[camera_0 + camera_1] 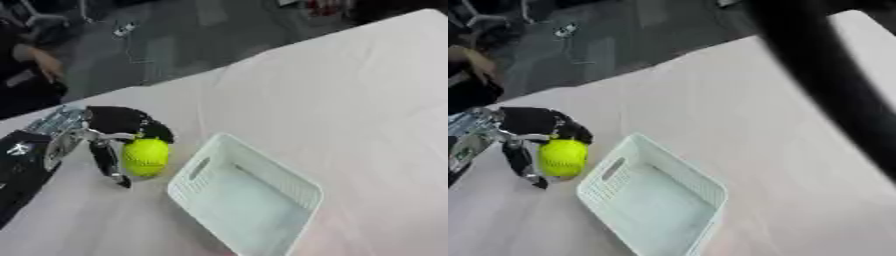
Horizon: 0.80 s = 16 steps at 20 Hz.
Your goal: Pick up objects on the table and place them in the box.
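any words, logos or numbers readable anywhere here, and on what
None can be read.
Yellow ball, between the left hand's open fingers: faint darker marks on its side, too blurred to read.
White basket: no print visible on its walls or rim.
Table: plain, no markings.

We note a pale, pinkish-white surface (350,100) filling most of the view, lying askew, its far edge running from mid-left up to the far right. Beyond it we see a dark grey floor (175,45) with faint lighter patches. A small pale item (125,28) lies on the floor, far left. Light is soft and even.
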{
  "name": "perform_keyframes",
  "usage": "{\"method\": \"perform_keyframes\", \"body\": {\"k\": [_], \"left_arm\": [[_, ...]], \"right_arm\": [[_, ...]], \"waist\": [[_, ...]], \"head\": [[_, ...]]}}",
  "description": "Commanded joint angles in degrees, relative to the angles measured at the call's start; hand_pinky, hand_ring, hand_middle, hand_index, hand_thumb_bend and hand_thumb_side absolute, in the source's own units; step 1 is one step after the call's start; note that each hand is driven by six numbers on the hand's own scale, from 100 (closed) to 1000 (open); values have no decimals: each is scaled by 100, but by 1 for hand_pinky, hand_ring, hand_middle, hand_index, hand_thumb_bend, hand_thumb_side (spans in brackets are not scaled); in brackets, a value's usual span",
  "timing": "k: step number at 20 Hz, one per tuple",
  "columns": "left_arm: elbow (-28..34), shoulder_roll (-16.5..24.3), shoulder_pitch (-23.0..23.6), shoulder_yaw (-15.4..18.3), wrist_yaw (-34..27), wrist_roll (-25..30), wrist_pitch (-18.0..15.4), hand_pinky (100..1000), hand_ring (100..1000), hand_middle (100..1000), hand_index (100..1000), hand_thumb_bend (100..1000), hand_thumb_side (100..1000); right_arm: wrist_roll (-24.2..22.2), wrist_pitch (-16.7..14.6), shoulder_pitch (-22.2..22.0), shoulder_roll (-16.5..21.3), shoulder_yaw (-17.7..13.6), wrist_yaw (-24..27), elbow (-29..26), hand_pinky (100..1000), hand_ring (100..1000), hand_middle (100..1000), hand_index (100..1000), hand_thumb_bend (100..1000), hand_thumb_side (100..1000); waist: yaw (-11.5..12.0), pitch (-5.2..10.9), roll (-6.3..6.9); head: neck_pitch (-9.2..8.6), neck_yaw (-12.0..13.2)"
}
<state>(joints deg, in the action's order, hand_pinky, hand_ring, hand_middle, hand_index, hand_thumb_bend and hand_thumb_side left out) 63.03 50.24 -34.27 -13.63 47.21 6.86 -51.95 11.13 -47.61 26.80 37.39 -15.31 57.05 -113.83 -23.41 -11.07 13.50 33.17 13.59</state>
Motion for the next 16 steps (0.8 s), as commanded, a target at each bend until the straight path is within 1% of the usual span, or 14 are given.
{"method": "perform_keyframes", "body": {"k": [1,2,3,4,5,7,12,16], "left_arm": [[249,291,27,71,-444,-314,-2,100,116,396,540,190,605],[321,352,63,82,-550,-404,-2,100,126,405,544,204,589],[376,411,97,99,-622,-475,-2,100,100,318,516,113,677],[420,471,130,126,-669,-539,-2,100,100,330,520,117,678],[456,517,159,146,-703,-595,-2,100,100,265,496,100,671],[538,593,214,164,-793,-710,-2,100,100,237,486,100,669],[919,754,357,186,-1112,-1079,-2,100,100,217,489,100,668],[1175,934,480,214,-1260,-1279,-2,100,100,214,489,100,668]], "right_arm": [[-10,-29,75,144,-76,35,-76,100,276,396,594,100,921],[-12,-34,68,150,-80,39,-76,100,276,396,594,100,922],[-14,-38,63,154,-84,42,-76,100,276,395,593,100,922],[-17,-45,56,160,-86,45,-76,100,276,396,593,100,921],[-22,-50,50,164,-87,47,-76,100,276,395,592,100,921],[-34,-63,37,173,-87,49,-76,100,275,395,591,100,922],[-70,-101,1,191,-90,56,-76,100,275,394,589,100,921],[-88,-128,-42,201,-98,55,-76,100,275,394,588,100,921]], "waist": [[24,76,-55],[30,78,-55],[37,81,-55],[44,83,-55],[50,85,-55],[59,89,-55],[88,98,-65],[130,114,-79]], "head": [[-64,-20],[-64,-27],[-59,-32],[-55,-36],[-57,-35],[-59,-33],[-67,-39],[-21,-30]]}}
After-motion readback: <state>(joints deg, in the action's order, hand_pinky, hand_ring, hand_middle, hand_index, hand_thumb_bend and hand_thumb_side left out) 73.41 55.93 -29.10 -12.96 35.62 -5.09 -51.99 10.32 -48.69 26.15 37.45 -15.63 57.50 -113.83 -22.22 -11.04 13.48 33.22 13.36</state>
